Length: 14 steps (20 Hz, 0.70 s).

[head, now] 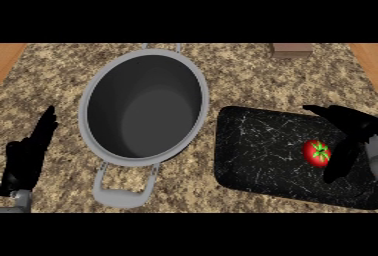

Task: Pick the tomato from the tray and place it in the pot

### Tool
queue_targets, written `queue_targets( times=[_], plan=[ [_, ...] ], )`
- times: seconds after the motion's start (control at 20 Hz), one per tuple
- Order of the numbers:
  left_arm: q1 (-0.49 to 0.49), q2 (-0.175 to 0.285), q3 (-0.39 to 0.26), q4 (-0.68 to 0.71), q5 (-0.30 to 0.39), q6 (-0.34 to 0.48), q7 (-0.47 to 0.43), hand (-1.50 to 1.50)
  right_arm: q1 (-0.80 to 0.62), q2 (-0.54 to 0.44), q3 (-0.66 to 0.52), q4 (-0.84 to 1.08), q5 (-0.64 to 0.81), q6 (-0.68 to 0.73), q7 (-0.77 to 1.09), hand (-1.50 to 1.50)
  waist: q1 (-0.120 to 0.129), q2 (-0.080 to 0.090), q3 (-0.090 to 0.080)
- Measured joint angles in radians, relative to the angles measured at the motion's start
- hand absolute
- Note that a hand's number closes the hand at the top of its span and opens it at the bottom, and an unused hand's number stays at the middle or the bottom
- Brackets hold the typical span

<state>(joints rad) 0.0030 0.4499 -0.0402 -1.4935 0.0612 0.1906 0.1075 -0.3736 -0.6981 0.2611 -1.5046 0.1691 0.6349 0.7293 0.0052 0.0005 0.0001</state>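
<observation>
Tomato [317, 153]: red with a green star-shaped top, lying on the right part of the tray, well apart from the pot.
Tray [255, 150]: black with pale veining, flat on the counter just right of the pot, its right end running under my right hand.
Pot [111, 95]: grey, wide and deep, standing upright left of the tray; one looped handle [122, 192] points toward me and a second just shows at the far rim.
My right hand [353, 135]: low over the tray's right end, spread open and not closed on anything; the fingers [339, 165] lie against the tomato's right side, and I cannot tell whether they touch it.
My left hand [26, 155]: resting open at the left edge, fingers up, beside the pot.
Counter [59, 70]: speckled brown stone, with a small brown block [291, 50] at its far edge.
</observation>
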Motion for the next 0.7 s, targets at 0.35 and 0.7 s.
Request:
queue_targets(
  times=[0.35, 0.7],
  plan=[
    [0.034, -0.023, 0.041, -0.042, -0.016, -0.043, 0.012, 0.0, 0.009, 0.072, -0.028, 0.058, 0.11, 0.03, -0.026, -1.5, 0.0, -0.001, 0.0],
    [0.026, -0.059, 0.066, -0.042, -0.06, -0.063, 0.02, 0.0, 0.021, 0.123, -0.052, 0.142, 0.236, 0.024, -0.118, -1.5, -0.001, 0.0, 0.0]
  ],
)
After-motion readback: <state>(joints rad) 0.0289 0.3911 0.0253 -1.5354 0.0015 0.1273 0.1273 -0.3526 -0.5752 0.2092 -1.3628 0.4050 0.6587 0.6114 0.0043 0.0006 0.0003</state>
